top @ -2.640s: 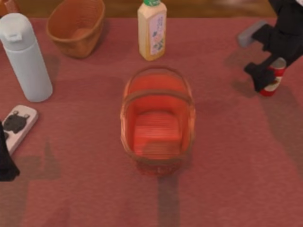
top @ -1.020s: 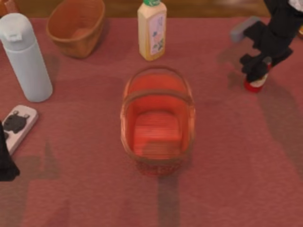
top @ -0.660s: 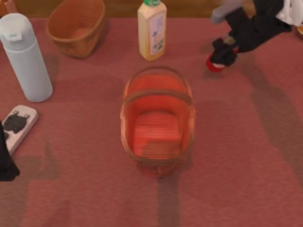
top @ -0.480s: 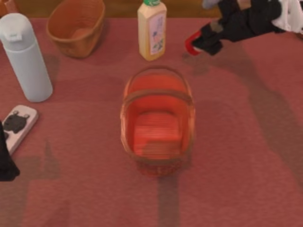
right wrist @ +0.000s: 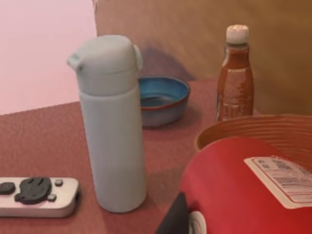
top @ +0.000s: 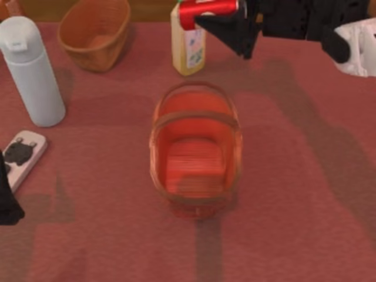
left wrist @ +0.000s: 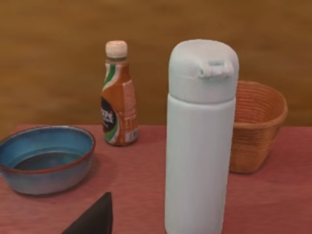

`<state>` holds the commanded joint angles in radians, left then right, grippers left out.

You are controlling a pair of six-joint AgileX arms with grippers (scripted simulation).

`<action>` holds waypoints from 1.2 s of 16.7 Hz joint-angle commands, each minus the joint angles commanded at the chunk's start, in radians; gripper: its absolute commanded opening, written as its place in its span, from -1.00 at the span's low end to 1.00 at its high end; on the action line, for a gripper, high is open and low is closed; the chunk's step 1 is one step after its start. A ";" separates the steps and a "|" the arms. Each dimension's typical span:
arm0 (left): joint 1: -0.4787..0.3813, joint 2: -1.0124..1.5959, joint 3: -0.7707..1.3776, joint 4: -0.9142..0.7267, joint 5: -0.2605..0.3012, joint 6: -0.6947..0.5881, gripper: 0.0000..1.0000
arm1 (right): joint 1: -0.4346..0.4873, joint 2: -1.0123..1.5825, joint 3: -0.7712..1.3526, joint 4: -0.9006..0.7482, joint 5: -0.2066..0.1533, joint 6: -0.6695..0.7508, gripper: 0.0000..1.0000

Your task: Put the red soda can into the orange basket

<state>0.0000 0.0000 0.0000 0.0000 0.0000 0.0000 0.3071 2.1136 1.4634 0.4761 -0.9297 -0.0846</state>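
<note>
The red soda can (top: pixel 208 10) hangs on its side above the table's far edge, in front of the cream bottle's cap, with my right gripper (top: pixel 222 17) shut on it. In the right wrist view the red soda can (right wrist: pixel 243 190) fills the near corner, a dark finger (right wrist: pixel 173 219) against it. The orange basket (top: pixel 194 106), with its arched handle, stands at the table's middle, nearer the front than the can and empty. My left gripper (top: pixel 7 202) is parked at the left edge, open, with one finger (left wrist: pixel 92 219) showing.
A cream-yellow bottle (top: pixel 189 50) stands just behind the orange basket. A brown handleless basket (top: pixel 94 32) is at the far left, a white flask (top: pixel 30 70) and a remote (top: pixel 20 155) are on the left. A blue bowl (left wrist: pixel 46 158) and a sauce bottle (left wrist: pixel 118 109) lie beyond the flask.
My right gripper has lifted the can off the table's right side and carried it left and toward the far edge, turning it onto its side. The left arm stayed put.
</note>
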 joint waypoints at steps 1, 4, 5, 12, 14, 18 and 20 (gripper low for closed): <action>0.000 0.000 0.000 0.000 0.000 0.000 1.00 | 0.008 -0.024 -0.047 0.075 -0.041 0.027 -1.00; 0.000 0.000 0.000 0.000 0.000 0.000 1.00 | 0.026 -0.083 -0.158 0.237 -0.136 0.090 -1.00; 0.000 0.000 0.000 0.000 0.000 0.000 1.00 | 0.030 -0.097 -0.183 0.269 -0.156 0.104 -1.00; 0.000 0.000 0.000 0.000 0.000 0.000 1.00 | 0.028 -0.107 -0.205 0.300 -0.176 0.119 -1.00; 0.000 0.000 0.000 0.000 0.000 0.000 1.00 | 0.031 -0.091 -0.209 0.316 -0.179 0.118 -1.00; 0.000 0.000 0.000 0.000 0.000 0.000 1.00 | 0.034 0.015 -0.248 0.471 -0.178 0.115 -1.00; 0.000 0.000 0.000 0.000 0.000 0.000 1.00 | 0.036 0.075 -0.274 0.566 -0.175 0.113 -1.00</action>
<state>0.0000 0.0000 0.0000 0.0000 0.0000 0.0000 0.3430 2.1886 1.1889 1.0416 -1.1052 0.0286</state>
